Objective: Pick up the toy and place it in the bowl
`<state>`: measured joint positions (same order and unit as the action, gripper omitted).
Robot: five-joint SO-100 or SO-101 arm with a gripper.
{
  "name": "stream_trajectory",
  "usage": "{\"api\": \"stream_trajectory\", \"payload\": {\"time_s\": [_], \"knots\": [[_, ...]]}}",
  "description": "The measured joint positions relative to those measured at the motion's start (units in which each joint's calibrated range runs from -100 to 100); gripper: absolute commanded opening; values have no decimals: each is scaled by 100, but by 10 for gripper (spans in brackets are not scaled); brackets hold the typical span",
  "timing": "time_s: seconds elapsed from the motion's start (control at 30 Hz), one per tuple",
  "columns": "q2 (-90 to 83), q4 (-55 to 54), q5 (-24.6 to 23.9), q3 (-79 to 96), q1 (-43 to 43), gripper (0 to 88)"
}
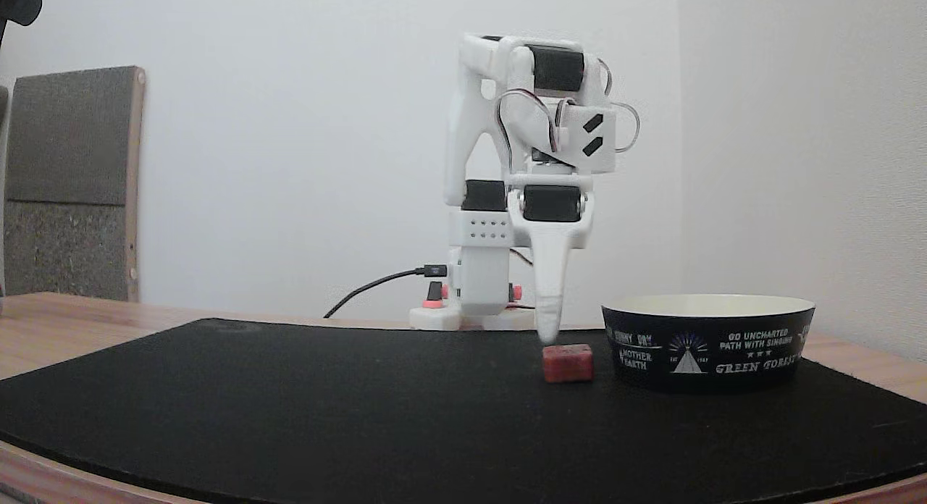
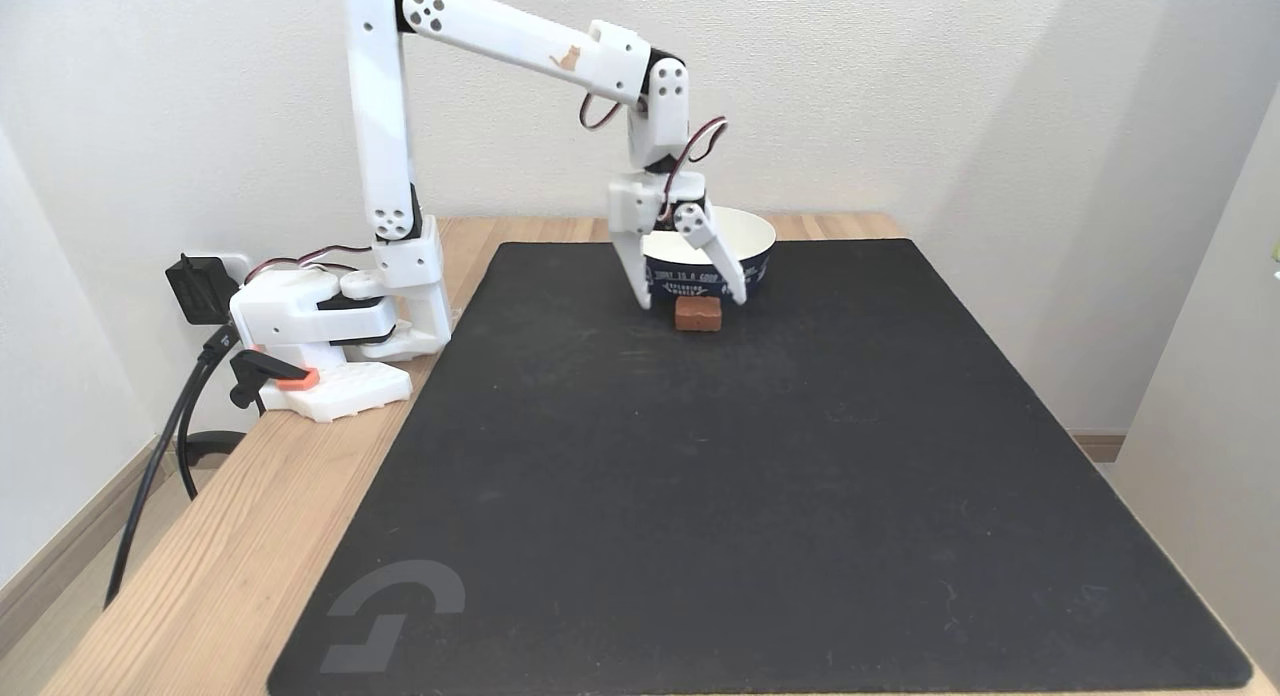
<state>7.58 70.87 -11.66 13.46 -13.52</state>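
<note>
Mat (image 2: 760, 496): black, spread over most of the wooden table (image 2: 230, 536) in a fixed view; wide bare stretch across the centre and bottom of the frame, wood strip left bare along the left edge.
Open room: plenty toward the lower frame; tight at upper centre, where toy and bowl sat close together near the mat's far edge.
Toy (image 2: 697, 313): red block, flat on the mat, upper centre of the frame; just in front of the bowl there, just left of it in a fixed view (image 1: 567, 363), a small gap visible.
Bowl (image 2: 752, 238): black outside with white print, cream inside; upright on the mat, right of centre in a fixed view (image 1: 710, 341).
Arm: base at left on the wood, upper link vertical, forearm sloped down to the right, wrist bent straight down.
Gripper (image 2: 690, 298): jaws spread wide, tips low on either side above the toy, nothing gripped; tip just above the toy's top left in a fixed view (image 1: 548, 334).
</note>
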Motion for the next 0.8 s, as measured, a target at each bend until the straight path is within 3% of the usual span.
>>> {"api": "stream_trajectory", "payload": {"time_s": [0.67, 0.8], "knots": [[791, -236, 82, -435, 8, 381], [816, -236, 82, -444, 8, 258]]}}
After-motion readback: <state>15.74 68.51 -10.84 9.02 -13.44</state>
